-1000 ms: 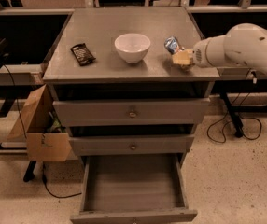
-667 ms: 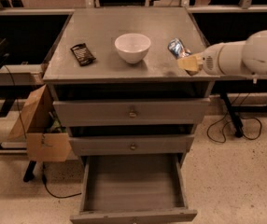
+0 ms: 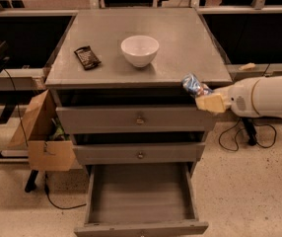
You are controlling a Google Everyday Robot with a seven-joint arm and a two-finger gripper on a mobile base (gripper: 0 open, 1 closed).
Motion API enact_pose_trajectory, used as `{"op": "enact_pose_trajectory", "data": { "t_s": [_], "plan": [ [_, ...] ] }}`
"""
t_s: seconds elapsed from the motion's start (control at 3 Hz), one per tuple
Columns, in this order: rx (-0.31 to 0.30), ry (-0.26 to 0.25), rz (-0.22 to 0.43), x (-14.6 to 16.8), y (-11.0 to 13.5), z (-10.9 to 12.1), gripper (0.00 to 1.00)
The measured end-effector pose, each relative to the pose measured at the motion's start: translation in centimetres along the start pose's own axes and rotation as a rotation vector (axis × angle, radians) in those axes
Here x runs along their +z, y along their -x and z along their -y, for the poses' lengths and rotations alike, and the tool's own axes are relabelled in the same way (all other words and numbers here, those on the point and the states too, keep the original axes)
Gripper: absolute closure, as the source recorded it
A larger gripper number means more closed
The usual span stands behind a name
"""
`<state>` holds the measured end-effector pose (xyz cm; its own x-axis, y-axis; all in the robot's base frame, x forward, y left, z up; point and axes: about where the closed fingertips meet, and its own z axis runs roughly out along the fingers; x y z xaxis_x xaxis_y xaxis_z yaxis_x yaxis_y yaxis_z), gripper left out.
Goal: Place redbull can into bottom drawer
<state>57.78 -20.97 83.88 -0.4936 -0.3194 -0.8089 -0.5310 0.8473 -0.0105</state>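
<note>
Just off the near right corner of the tabletop [image 3: 180, 33], the end effector [image 3: 203, 96] reaches in from the right on a thick white arm [image 3: 266, 97]. Its pale yellow fingers [image 3: 211, 103] are closed on the can [image 3: 193, 84]. The can is held in the air, tilted, with its blue and silver side showing. It sits level with the tabletop's near edge and in front of the right end of the top drawer front [image 3: 106, 118], not resting on anything. Well below it and to the left, the bottom drawer [image 3: 141, 228] is pulled out toward the near side, its grey floor bare. Above it, the middle drawer front [image 3: 106, 153] and the top one are both closed, each with a small round knob at its centre. On the tabletop a white bowl [image 3: 139, 50] stands upright near the middle. A dark flat wrapper [image 3: 87, 57] lies to its left, apart from it and close to the left edge. Left of the cabinet, an open cardboard box [image 3: 45, 147] leans against its side. On the right, a dark cable [image 3: 234, 141] loops across the speckled floor [image 3: 244, 196] under the arm.
</note>
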Motion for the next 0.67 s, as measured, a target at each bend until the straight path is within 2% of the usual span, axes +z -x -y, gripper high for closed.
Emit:
{"op": "enact_pose_trajectory", "data": {
  "t_s": [0.33,0.67],
  "plan": [
    [-0.001,0.029,-0.154,1.5,-6.4,-0.2,1.00],
    [-0.021,0.076,-0.250,6.8,-10.8,-0.8,1.00]
  ]
}}
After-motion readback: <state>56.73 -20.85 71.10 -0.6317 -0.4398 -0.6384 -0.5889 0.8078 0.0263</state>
